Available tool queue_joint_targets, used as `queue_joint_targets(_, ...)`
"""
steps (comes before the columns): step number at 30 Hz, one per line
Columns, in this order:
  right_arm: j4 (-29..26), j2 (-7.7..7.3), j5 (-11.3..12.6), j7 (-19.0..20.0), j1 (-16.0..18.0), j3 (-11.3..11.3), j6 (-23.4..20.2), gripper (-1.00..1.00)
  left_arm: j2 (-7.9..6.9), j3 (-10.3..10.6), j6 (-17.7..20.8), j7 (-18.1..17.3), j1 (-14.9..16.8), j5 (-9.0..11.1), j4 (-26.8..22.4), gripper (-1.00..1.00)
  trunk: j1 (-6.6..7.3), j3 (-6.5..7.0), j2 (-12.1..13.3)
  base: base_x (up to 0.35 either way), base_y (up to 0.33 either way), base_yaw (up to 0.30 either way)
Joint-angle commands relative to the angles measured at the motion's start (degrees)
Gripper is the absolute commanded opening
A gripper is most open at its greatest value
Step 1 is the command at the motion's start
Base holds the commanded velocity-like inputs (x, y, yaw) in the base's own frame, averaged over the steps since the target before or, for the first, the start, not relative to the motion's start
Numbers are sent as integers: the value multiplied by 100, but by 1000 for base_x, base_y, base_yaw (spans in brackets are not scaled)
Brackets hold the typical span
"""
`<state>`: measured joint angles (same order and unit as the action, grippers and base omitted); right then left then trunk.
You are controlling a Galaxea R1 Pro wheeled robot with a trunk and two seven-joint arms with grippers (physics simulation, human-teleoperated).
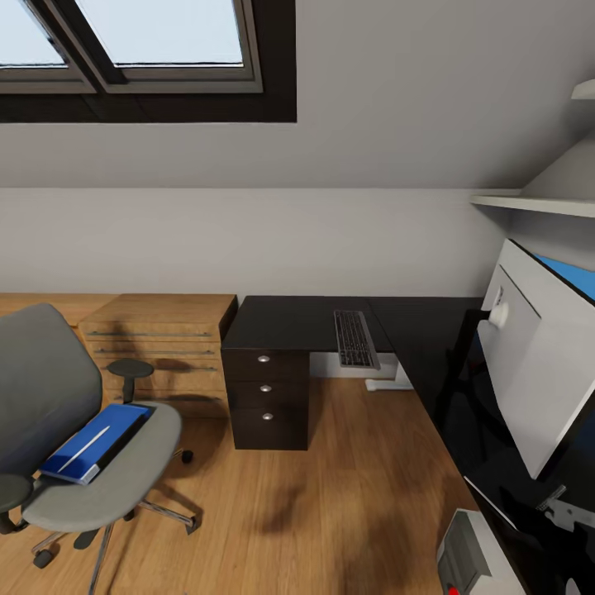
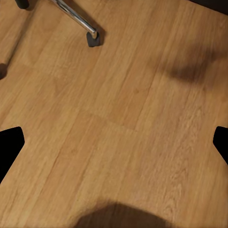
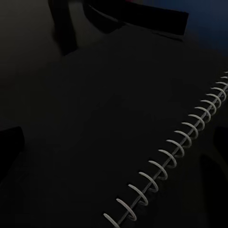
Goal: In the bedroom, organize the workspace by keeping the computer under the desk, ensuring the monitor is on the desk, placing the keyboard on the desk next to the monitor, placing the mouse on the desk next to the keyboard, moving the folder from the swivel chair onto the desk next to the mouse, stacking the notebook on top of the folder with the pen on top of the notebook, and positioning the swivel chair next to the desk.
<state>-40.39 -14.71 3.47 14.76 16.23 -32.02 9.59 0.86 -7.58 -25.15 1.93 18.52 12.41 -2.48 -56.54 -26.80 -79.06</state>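
Blue folder lies flat on the seat of the grey swivel chair, at the left of the head view, with a thin white pen lying along its cover. Chair stands on the wood floor, apart from the table; one chrome leg with a black castor shows in the left wrist view. Keyboard sits on the glossy black table top near the inner corner, one end reaching the front edge. Monitor stands on the table's right wing (pale back toward the camera). Computer, light grey with a red light, is on the floor at the lower right beside that wing. Black drawers with round silver knobs sit under the table's left end, next to a light-wood cabinet. Spiral-bound notebook with a dark cover lies below the right gripper. No readable writing or labels anywhere. Left gripper spread wide over bare floor; right gripper: cannot tell
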Motion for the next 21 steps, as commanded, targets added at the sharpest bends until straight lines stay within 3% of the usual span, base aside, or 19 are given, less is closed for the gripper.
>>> queue_joint_targets(1, 153, -1, 22, 44, 3, -23, 7, 100, 2, -43, -17, 9, 3, -28, 2, 100, 0, -7, -3, 0, 0, 0)
queue_joint_targets(21, 154, 4, 24, 60, 3, -9, -1, 100, 2, -44, -17, 9, 2, -29, 2, 100, 0, -7, -3, 0, 0, 0)
